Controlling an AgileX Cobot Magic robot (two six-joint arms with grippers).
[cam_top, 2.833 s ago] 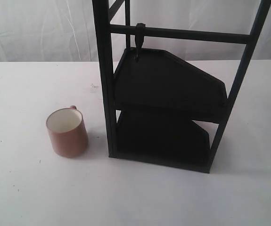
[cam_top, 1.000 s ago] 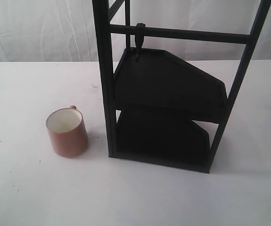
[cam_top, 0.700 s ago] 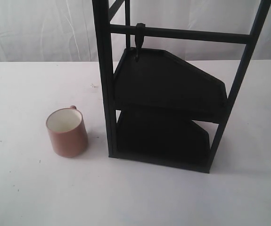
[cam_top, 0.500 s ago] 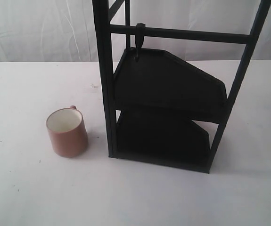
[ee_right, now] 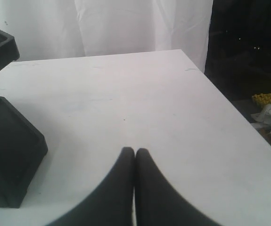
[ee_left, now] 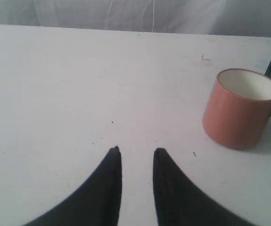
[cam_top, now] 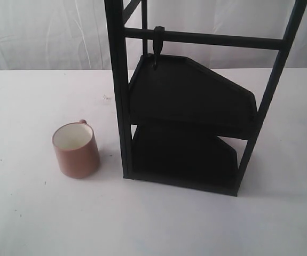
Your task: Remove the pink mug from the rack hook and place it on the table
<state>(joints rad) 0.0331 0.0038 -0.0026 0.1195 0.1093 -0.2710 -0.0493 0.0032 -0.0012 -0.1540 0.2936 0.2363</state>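
Plainly, the pink mug [cam_top: 76, 150] is off the rack [cam_top: 117, 106] and stands upright on the worktop [cam_top: 36, 213]. In the exterior view it sits near the rack's front left post, on the outer side of it, with a strip of bare worktop between the two. The mug is a short, straight-walled cylinder of dusty salmon ceramic with a smooth cream-white inside. Its thin looped handle [cam_top: 81, 122] peeps out at the far rim.

The rack is a tall frame of square black metal posts holding two slanted, angular trays with low raised edges: an upper tray [cam_top: 196, 90] and a lower tray [cam_top: 185, 154] in its shade. A thin round crossbar [cam_top: 217, 39] runs between the posts above the upper tray. From it, close to the left post, hangs the rack hook [cam_top: 157, 48], short and black with a curved tip. Nothing hangs on it.

The worktop is broad, flat and matte white, marked by a few tiny dark specks. Folded white cloth [cam_top: 36, 32] hangs behind the rack.

The left tool [ee_left: 136, 150] hovers low over bare worktop on the mug's side of the rack. Its two smooth, black, tapering fingers are spread with a narrow gap and hold nothing; the mug is well clear of them. The right tool [ee_right: 135, 150] is over the worktop on the rack's other side, its curved black fingers pressed together tip to tip and empty.
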